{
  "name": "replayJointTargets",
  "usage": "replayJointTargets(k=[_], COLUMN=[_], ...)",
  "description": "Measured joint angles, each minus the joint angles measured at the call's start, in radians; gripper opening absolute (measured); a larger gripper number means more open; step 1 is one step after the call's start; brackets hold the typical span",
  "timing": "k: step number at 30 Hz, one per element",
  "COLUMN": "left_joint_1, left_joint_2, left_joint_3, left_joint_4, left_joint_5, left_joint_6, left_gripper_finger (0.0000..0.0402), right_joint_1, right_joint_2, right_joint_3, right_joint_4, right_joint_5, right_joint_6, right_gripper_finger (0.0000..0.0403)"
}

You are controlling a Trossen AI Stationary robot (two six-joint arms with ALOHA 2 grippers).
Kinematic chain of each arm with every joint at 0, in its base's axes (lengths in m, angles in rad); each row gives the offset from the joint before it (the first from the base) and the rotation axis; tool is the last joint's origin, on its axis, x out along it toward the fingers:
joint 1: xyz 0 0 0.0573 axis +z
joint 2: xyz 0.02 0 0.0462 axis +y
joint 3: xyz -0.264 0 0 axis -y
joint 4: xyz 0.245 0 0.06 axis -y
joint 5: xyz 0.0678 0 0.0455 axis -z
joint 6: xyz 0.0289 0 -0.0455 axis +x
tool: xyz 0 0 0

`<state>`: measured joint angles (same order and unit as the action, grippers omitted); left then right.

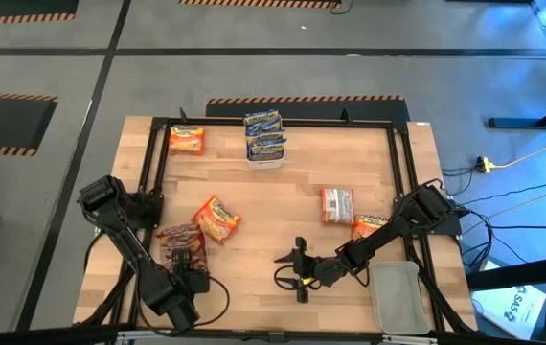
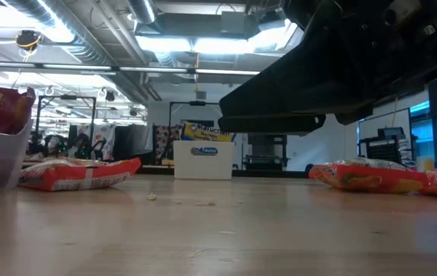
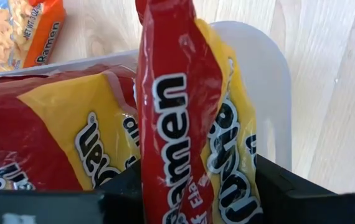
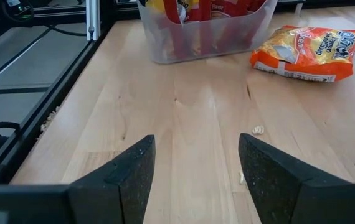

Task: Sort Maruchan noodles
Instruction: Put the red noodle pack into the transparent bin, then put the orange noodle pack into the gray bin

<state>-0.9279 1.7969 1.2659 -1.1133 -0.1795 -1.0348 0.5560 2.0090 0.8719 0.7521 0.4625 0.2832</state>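
My left gripper is over a clear tub near the table's near left corner and is shut on a red Maruchan packet. Another red packet lies in that tub. My right gripper hangs open over bare wood at the near middle, touching nothing. Loose on the table lie orange packets and a red one. Blue packets stand in a white tub at the far edge. My left gripper pinches the red packet between its two fingers, one on each flat face, near one end. The packet stands on edge and reaches away from the fingers over the clear tub, beside the red packet that lies there. Whether its far end rests on anything I cannot tell.
An empty clear tub sits near the table's near right corner. A black frame runs round the table's left, far and right sides. Crumbs lie on the wood ahead of my right gripper. Bare wood lies in the table's middle.
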Motion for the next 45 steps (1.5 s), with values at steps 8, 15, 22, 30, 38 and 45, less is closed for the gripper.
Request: replayJointTargets(k=[8,15,22,30,38,45], left_joint_1=[0.007,0.007,0.007,-0.002,0.057,0.119], left_joint_2=[-0.002,-0.003,-0.02,-0.114,-0.139,-0.137], left_joint_3=[0.0,0.05,0.144,0.22,0.164,-0.053], left_joint_4=[-0.027,-0.059,-0.157,-0.051,0.369,0.835], left_joint_5=[0.049,0.007,-0.013,-0.286,-0.439,-0.375], left_joint_6=[-0.01,-0.01,0.003,0.051,0.373,0.595], left_gripper_finger=[0.0183,0.0215,0.023,0.0231,0.0231,0.0231], right_joint_1=[0.0,0.0,0.0,0.0,0.0,0.0], right_joint_2=[0.0,0.0,0.0,-0.001,-0.015,-0.202], right_joint_3=[0.0,0.0,0.0,0.0,-0.001,0.0], right_joint_4=[0.001,0.001,0.001,0.01,-0.005,-0.256], right_joint_5=[0.0,0.0,0.0,0.0,-0.002,0.031], right_joint_6=[0.0,0.0,0.0,0.0,0.078,0.117], right_gripper_finger=[0.0218,0.0218,0.0218,0.0218,0.0218,0.0218])
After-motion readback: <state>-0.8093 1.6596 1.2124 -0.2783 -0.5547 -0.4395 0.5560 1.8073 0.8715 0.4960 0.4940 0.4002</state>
